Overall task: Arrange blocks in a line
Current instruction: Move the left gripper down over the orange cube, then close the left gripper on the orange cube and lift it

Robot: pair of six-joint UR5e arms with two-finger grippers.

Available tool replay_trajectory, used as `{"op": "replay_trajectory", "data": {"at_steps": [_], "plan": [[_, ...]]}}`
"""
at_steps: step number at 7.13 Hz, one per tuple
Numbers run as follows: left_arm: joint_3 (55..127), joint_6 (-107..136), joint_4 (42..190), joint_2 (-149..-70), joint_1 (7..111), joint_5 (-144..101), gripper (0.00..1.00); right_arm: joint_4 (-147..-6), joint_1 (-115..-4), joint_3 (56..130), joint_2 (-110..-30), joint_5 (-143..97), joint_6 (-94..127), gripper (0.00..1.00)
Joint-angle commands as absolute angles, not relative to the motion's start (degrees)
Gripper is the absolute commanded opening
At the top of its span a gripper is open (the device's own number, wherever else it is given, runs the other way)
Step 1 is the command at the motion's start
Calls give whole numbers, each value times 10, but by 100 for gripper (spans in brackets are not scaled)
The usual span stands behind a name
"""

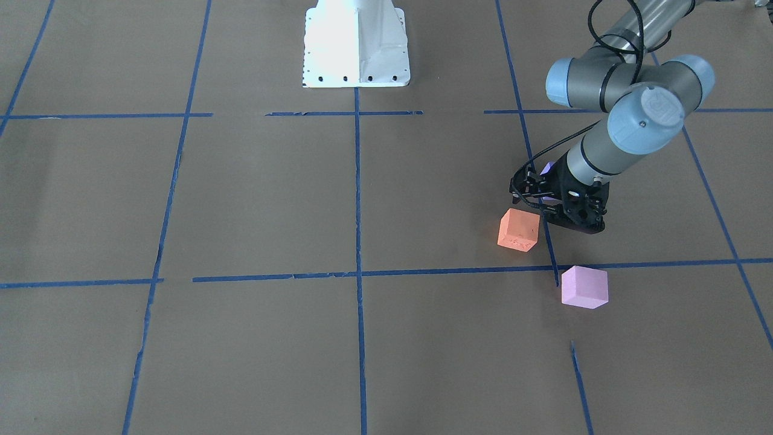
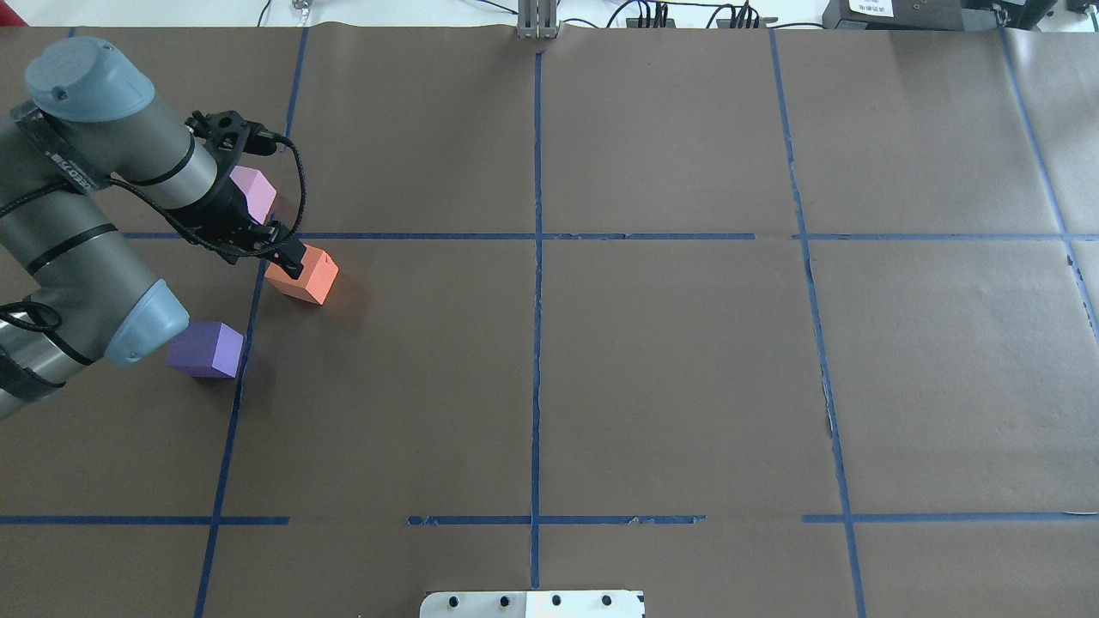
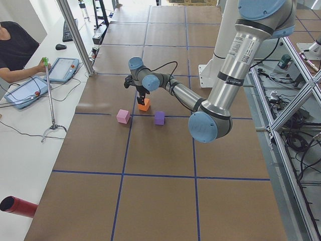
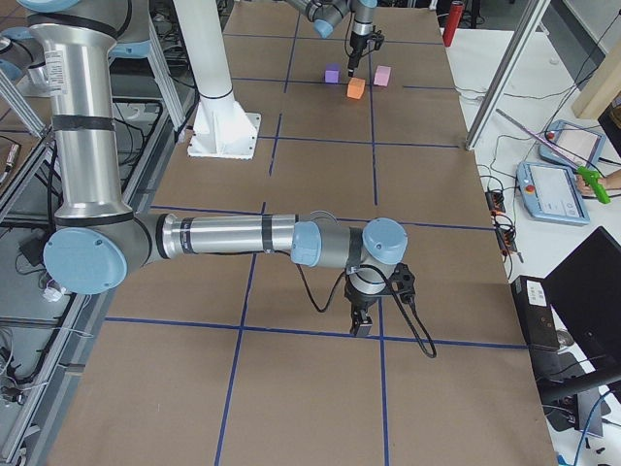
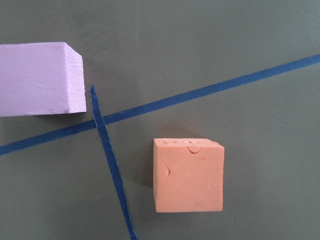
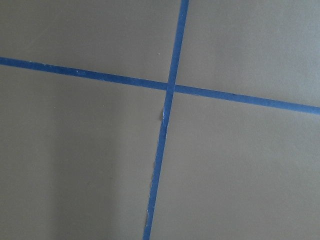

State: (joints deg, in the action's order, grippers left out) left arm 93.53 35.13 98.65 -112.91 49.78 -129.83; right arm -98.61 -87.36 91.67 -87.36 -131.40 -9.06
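left fingers (image 2: 288, 260) over orange block (image 2: 305, 276) edge, block ungripped, opening unclear | right fingers (image 4: 361, 324): opening unclear

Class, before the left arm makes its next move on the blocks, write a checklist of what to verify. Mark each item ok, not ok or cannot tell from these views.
1. All three blocks in view: ok. They are the orange block, the blue-purple block and the pink block.
2. Blocks resting on the table, none held: ok.
3. Blocks in a straight line: not ok. The orange block sits off to one side of the other two.
4. Left gripper near a block: ok. It hangs by the orange block.
5. Left gripper open: cannot tell.
6. Right gripper away from the blocks: ok. It is far down the table.
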Motion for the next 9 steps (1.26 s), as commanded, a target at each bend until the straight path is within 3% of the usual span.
{"op": "replay_trajectory", "data": {"at_steps": [1, 9], "plan": [[892, 369, 1009, -1153, 490, -1298, 100, -986, -874, 917, -874, -1314, -91, 100], [850, 395, 1051, -1167, 465, -1259, 100, -986, -874, 917, -874, -1314, -91, 100]]}}
